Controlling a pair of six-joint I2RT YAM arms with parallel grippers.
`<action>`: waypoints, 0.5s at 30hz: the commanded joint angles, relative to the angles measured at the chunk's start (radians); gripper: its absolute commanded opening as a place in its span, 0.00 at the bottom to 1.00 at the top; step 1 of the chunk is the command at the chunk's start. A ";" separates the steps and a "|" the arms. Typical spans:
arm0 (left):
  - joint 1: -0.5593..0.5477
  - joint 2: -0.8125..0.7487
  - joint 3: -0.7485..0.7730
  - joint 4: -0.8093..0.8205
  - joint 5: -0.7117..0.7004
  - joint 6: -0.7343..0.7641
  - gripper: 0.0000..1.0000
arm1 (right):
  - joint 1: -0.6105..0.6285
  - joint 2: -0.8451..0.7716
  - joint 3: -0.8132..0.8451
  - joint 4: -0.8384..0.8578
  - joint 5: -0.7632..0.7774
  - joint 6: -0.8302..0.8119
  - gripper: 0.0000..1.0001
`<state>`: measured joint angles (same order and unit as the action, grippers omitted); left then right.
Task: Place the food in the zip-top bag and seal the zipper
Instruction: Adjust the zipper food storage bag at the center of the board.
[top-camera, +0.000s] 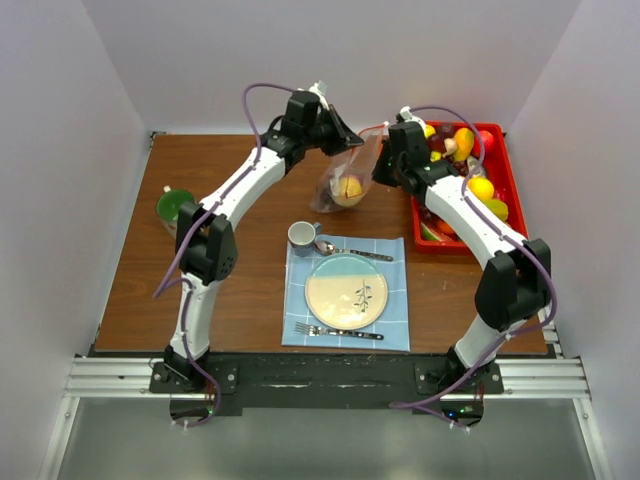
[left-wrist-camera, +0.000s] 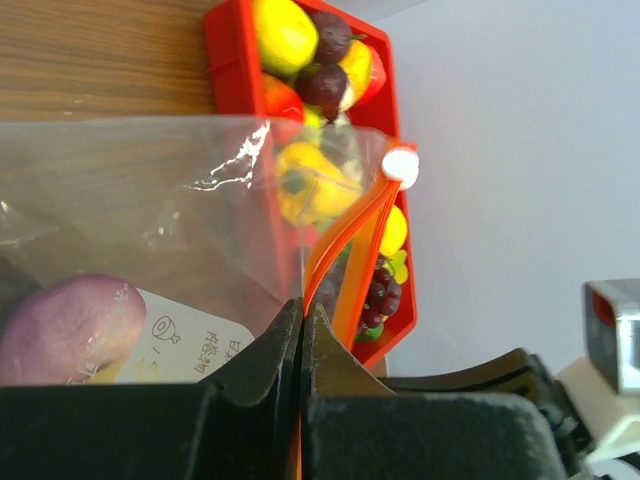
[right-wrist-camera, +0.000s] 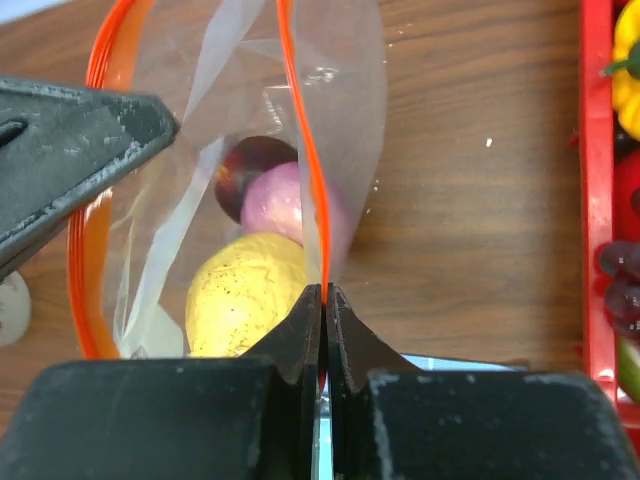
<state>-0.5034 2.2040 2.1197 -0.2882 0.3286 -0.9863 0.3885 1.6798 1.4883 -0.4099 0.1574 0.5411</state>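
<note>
Clear zip-top bag (top-camera: 335, 175) is hanging between left jaws and right jaws, both squeezing tight on its zipper (right-wrist-camera: 302, 150), so pulling hard could be spilling the food (right-wrist-camera: 245, 290).

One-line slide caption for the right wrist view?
Right gripper pinches the orange zipper of the open zip-top bag holding yellow, pink and dark food.
</note>
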 joint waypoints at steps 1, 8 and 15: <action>0.101 -0.021 0.170 -0.167 -0.025 0.089 0.00 | 0.003 0.040 0.215 -0.041 0.014 -0.035 0.00; 0.217 0.047 0.183 -0.303 0.036 0.192 0.00 | 0.042 0.271 0.647 -0.218 -0.042 -0.073 0.00; 0.186 -0.124 -0.095 -0.170 0.000 0.250 0.00 | 0.108 0.454 0.810 -0.305 -0.038 -0.107 0.00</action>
<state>-0.2726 2.1693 2.0644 -0.4927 0.3298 -0.8093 0.4458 2.0701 2.2391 -0.6247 0.1207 0.4854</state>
